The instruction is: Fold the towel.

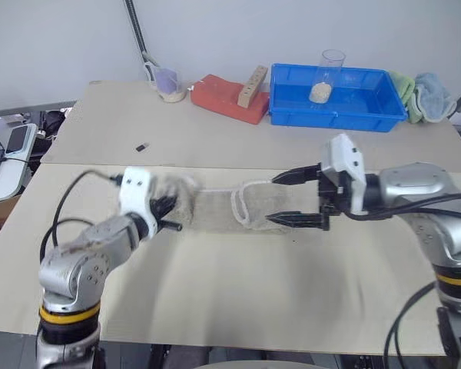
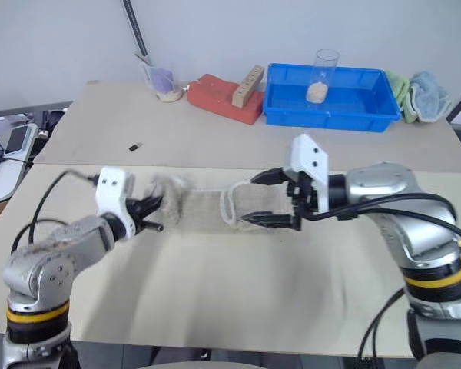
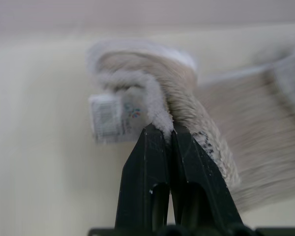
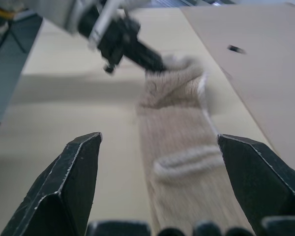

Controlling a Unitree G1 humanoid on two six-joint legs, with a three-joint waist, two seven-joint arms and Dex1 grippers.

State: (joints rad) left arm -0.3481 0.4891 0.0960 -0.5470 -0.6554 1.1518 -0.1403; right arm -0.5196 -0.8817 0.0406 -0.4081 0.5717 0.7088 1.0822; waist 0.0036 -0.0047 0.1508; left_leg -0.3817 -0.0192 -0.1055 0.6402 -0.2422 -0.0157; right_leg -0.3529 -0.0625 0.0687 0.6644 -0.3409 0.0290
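A: On the table [image 1: 215, 307], where is the towel [image 1: 261, 209]?
B: Lying in a narrow strip. Left gripper [image 3: 168, 129] is clamped on its end to lift it for folding.
A: Right gripper [image 1: 296, 197]?
B: Jaws apart over the opposite end, holding nothing.

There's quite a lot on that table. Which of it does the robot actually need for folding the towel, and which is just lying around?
In use:
- the towel, a beige strip on the table
- the left gripper, shut on the towel's end
- the right gripper, open above the other end

Lying about:
- blue bin holding a clear cup
- red block
- green cloth
- light blue cloth
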